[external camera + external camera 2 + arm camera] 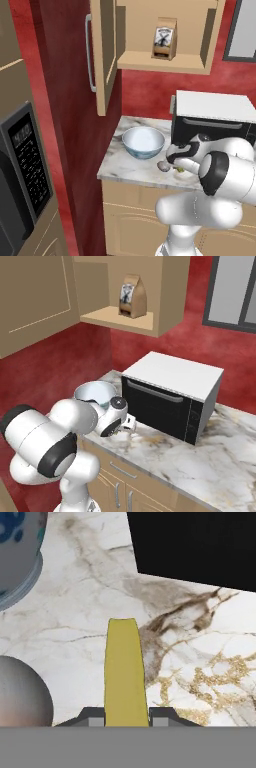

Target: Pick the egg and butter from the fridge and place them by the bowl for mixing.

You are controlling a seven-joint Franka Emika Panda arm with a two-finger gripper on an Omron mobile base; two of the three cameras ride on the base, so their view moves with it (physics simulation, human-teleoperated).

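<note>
Hand view: butter (125, 672) between tool (126, 716) tips

Arm folded low, elbow bulked up front, wrist pitched down. Gripper (126, 718) clamped on the butter (125, 672), 2 fingers (92, 716) tight against its sides, stick pointing straight out ahead.

The walls (150, 90) are deep red in both base views. At the upper middle of the left base view hangs a light wooden cabinet (170, 60) with its door (102, 55) open – a brown paper bag (164, 38) stands on the shelf. Below lies a marble worktop (220, 451), white with brown and gold veins, over beige cupboards (130, 220). A black microwave (170, 398) with a white top stands on it. A grey-framed window (235, 291) is at the upper right – a dark oven panel (25, 165) at the left edge.
</note>
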